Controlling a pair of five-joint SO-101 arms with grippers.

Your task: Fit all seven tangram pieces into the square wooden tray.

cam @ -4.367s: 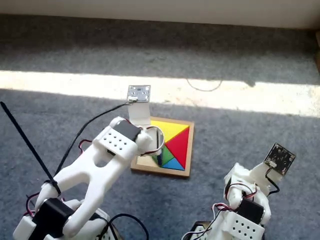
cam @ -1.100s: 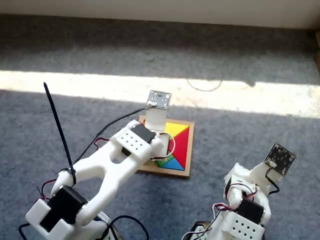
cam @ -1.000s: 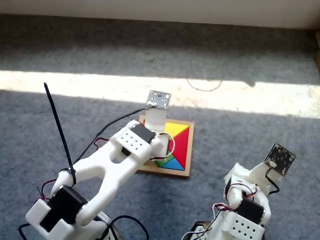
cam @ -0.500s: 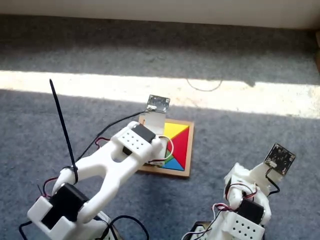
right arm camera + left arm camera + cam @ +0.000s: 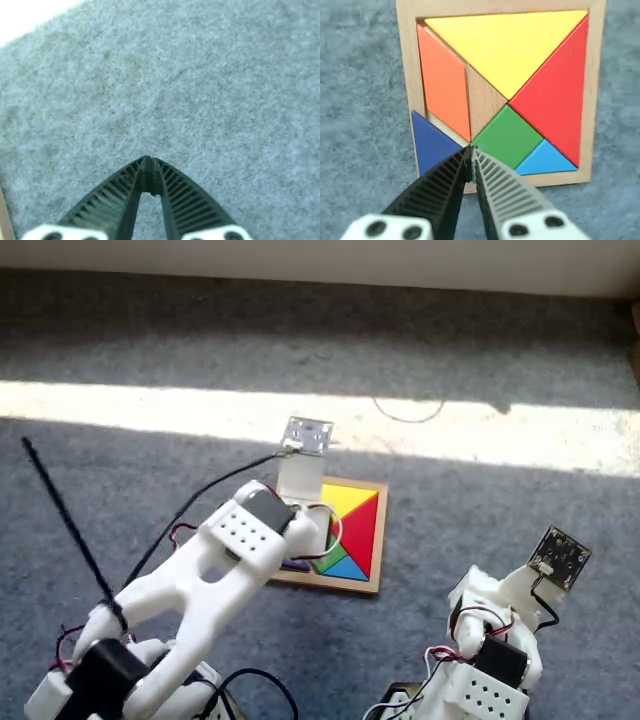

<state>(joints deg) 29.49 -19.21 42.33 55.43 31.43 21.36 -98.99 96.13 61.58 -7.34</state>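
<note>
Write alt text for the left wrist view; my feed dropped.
The left gripper, shut, points at the square wooden tray, where the dark blue triangle overlaps the rim, unseated. Yellow, red, orange, green and light blue pieces sit inside.

The left arm [image 5: 195, 585] is white moulded plastic, with a forked link and a plate [image 5: 240, 528] dotted with small holes. A black motor [image 5: 100, 677] sits at its lower joint. A black cable [image 5: 190, 502] runs from its square, pale grey camera board [image 5: 305, 435], and thin red wires [image 5: 176, 531] loop along the link. A long black tie [image 5: 62, 512] sticks off the arm. The right arm [image 5: 487, 612] is the same white plastic, with a dark camera board [image 5: 558, 553], red and black wires [image 5: 462, 632] and its own holed plate [image 5: 483, 695]. The left gripper [image 5: 471, 150] and right gripper [image 5: 148, 162] have black ribbed fingers [image 5: 440, 185] on white bases with dark screw holes [image 5: 412, 232].
</note>
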